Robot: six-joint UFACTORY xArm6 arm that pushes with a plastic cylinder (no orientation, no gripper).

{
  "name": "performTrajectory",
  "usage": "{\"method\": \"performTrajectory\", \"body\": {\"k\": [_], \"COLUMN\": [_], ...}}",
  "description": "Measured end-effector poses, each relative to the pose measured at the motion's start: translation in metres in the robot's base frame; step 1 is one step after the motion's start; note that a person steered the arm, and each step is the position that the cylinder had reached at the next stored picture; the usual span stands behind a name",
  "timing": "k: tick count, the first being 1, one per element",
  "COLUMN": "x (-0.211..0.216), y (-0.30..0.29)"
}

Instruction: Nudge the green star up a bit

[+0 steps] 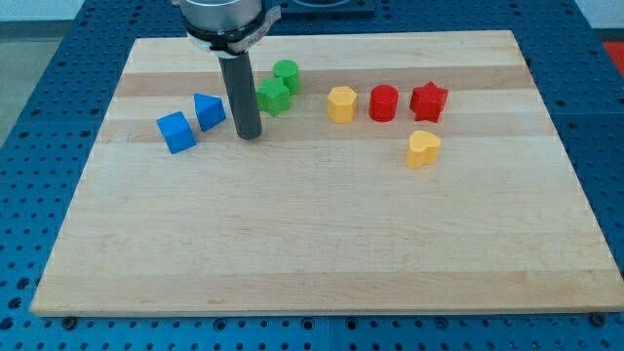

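Note:
The green star (pixel 273 97) lies on the wooden board (pixel 322 234) near the view's top, left of centre. A green cylinder (pixel 287 74) sits just above and right of it, close or touching. My tip (pixel 250 135) rests on the board just below and left of the green star, a small gap apart. The rod rises straight up from there and covers the star's left edge.
A blue triangular block (pixel 210 111) and a blue cube (pixel 176 132) lie left of my tip. A yellow hexagon (pixel 341 103), a red cylinder (pixel 384 102) and a red star (pixel 429 100) stand in a row to the right. A yellow heart (pixel 423 149) lies below them.

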State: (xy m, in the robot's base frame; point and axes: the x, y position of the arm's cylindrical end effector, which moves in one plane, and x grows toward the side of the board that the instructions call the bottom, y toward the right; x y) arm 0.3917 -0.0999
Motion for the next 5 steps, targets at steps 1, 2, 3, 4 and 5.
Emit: {"method": "performTrajectory", "body": {"k": [1, 2, 3, 4, 5], "x": [-0.001, -0.004, -0.019, -0.038, -0.057], "y": [-0.001, -0.008, -0.008, -0.008, -0.012]}}
